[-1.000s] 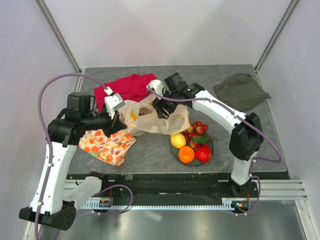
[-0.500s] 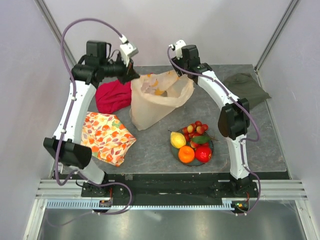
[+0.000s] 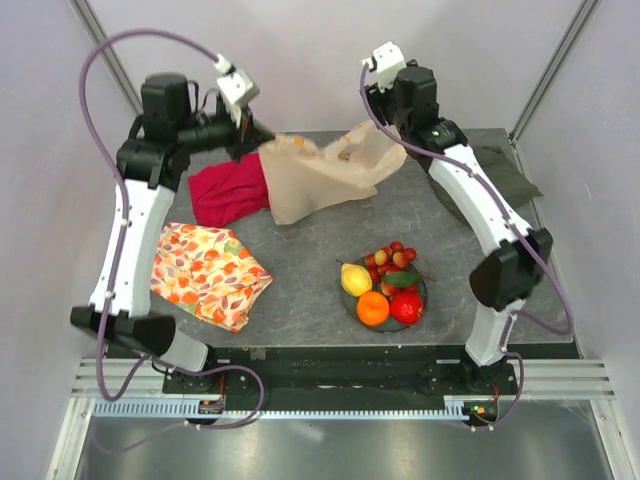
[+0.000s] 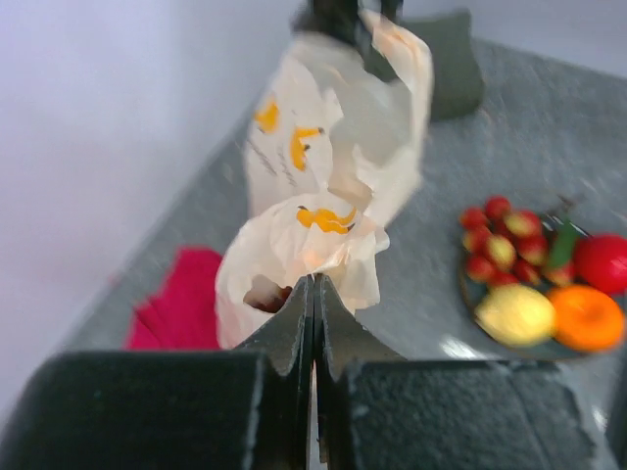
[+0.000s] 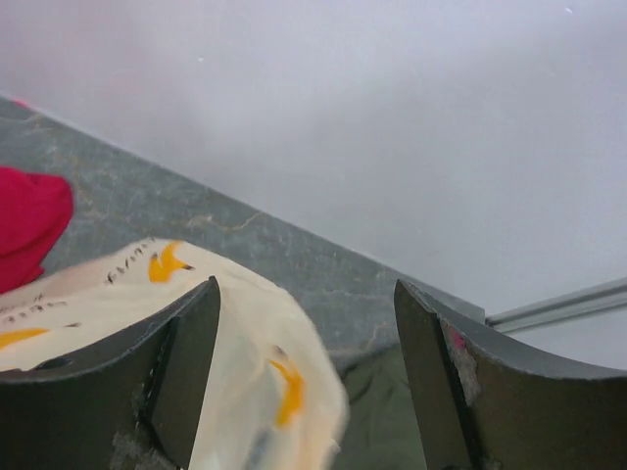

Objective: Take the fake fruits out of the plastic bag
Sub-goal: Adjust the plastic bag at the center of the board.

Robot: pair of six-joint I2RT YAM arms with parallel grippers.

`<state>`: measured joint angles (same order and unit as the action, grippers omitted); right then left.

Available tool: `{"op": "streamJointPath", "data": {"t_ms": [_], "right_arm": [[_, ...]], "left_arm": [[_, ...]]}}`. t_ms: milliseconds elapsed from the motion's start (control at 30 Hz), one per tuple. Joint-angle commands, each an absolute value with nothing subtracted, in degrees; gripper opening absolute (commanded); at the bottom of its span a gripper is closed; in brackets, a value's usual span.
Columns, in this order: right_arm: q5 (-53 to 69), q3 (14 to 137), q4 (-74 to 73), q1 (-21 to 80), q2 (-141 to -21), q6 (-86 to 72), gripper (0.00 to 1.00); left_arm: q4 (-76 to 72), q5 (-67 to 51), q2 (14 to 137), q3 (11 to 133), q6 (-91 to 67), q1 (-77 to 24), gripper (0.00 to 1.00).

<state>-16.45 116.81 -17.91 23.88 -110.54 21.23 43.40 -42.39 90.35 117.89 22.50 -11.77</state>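
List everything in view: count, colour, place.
plastic bag: 1, beige with orange marks, held up at far centre
fake fruits: 1 yellow, 1 orange, 1 red, several red berries, on the plate
plate: 1, dark, near centre-right
red cloth: 1, red, far left
flowered cloth: 1, orange pattern, near left
green cloth: 1, olive, far right
table: 1, grey
left fingers: shut on the bag
right fingers: open, above the bag

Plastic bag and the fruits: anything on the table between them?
Nothing. In the top view, only bare grey table separates the plastic bag from the fruits.
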Motion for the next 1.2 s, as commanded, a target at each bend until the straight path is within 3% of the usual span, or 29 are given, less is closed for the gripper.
{"op": "streamJointPath", "data": {"t_ms": [0, 100, 300, 533, 633, 900, 967, 1167], "right_arm": [[-10.04, 102.28, -24.06, 24.08, -98.57, 18.55, 0.79], [-0.11, 90.84, -26.1, 25.65, -91.17, 17.4, 0.82], [21.34, 82.46, -25.75, 31.8, -83.06, 18.18, 0.79], [24.69, 82.26, -26.98, 36.47, -85.86, 24.34, 0.44], [28.56, 83.58, -28.38, 36.47, -87.01, 26.35, 0.33], [17.6, 84.72, -25.06, 37.88, -93.42, 25.15, 0.26], [11.21, 86.38, -21.99, 37.97, -96.22, 23.04, 0.21], [3.08, 93.76, -18.64, 37.97, -104.83, 22.41, 0.21]], "left_arm": [[48.24, -43.77, 74.85, 95.88, 23.38, -12.04, 0.02], [49.22, -40.36, 64.91, 79.27, 23.55, -12.22, 0.02], [47.47, -36.31, 61.61, 67.42, 18.21, -12.22, 0.02], [42.72, -34.63, 62.84, 68.9, 6.61, -11.43, 0.01], [41.58, -36.47, 64.51, 71.8, 2.73, -10.46, 0.02], [41.83, -47.52, 65.83, 79.01, 0.44, -9.93, 0.02], [43.32, -48.6, 65.83, 79.36, 0.61, -9.93, 0.02], [45.17, -48.95, 64.95, 77.52, 3.25, -10.02, 0.02]]}}
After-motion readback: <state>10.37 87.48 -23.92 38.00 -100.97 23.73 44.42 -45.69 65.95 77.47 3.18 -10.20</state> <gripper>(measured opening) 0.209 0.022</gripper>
